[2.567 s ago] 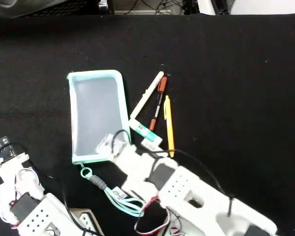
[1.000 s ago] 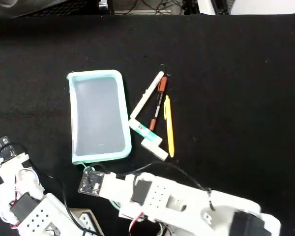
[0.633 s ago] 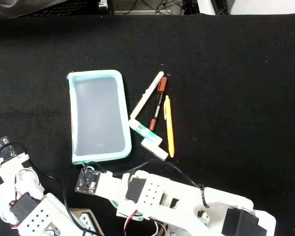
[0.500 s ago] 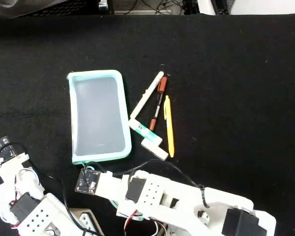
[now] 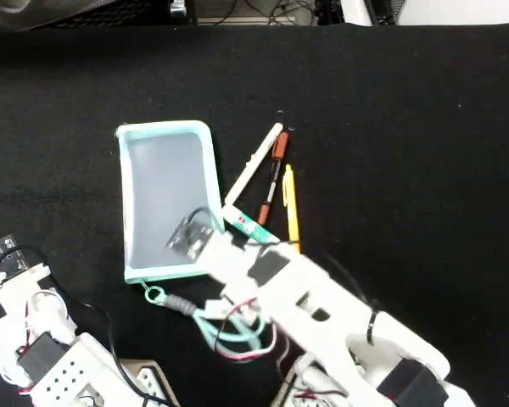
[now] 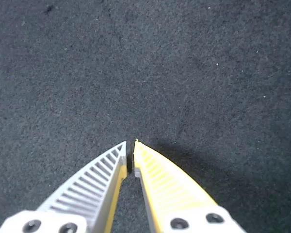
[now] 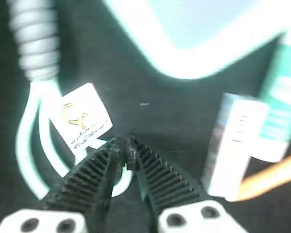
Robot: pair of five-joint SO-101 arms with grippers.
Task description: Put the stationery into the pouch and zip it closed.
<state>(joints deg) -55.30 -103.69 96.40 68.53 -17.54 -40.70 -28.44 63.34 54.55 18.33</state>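
Cloth (image 5: pixel 424 136), black, covers the whole table. At its near left corner sits the left arm (image 5: pixel 42 352), well apart from the pouch. The left gripper (image 6: pixel 133 144) hangs over bare cloth with its two tips touching and nothing between them. Next comes the pouch (image 5: pixel 165 170), flat and teal-rimmed, its long sides running away from the arms, with cloth showing along its left and far edges. From its near edge a strap (image 5: pixel 229 337) lies toward the arms, a grey-wound section (image 5: pixel 180 306) first, then teal loops. The right arm (image 5: pixel 305 305) lies slantwise across the pouch's near right corner. The right gripper (image 7: pixel 126 148) has its tips drawn together just beside a white tag (image 7: pixel 82 121), with teal cord curving under the fingers; whether any cord is pinched cannot be told. Right of the pouch, outside it, lie a white pen (image 5: pixel 253 165), a brown pen (image 5: pixel 271 180), a yellow pen (image 5: pixel 291 203) and a teal-and-white stick (image 5: pixel 248 224) partly under the arm. Beyond them cloth runs wide to the right edge.
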